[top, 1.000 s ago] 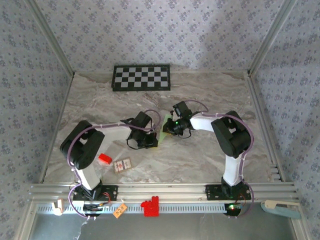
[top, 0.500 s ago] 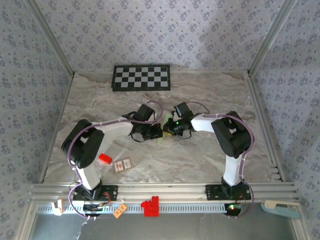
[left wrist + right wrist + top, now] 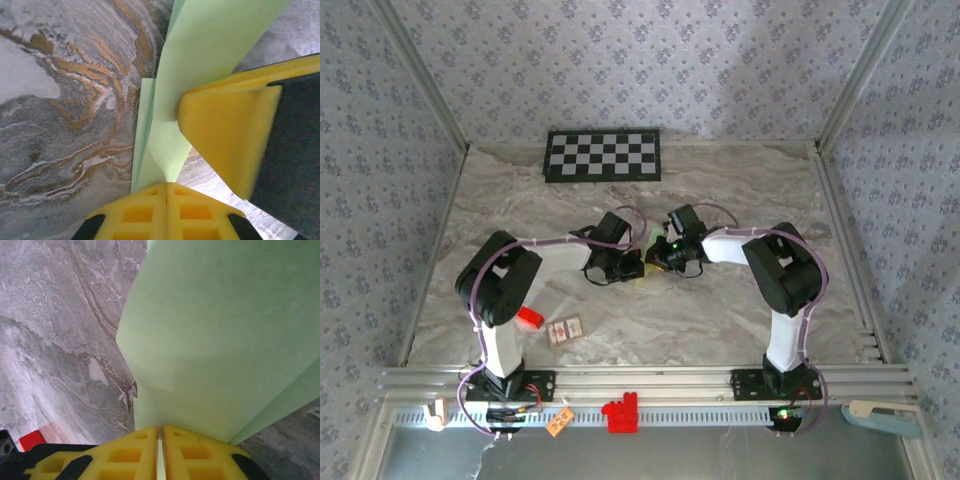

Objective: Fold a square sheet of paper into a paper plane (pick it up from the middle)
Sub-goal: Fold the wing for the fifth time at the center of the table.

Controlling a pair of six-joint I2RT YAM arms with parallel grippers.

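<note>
Paper (image 3: 210,60) in left gripper (image 3: 166,186), right gripper (image 3: 160,429)

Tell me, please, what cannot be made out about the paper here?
Left wrist: paper runs off the top edge; a yellow finger covers part.
Right wrist: paper cut off top and right; outline unknown.
Top view: the left gripper and right gripper hide its folds; card print too small.

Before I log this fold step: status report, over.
Left gripper shut on paper. Right gripper shut on it too. Paper folded, between them. Red block well aside.
</note>
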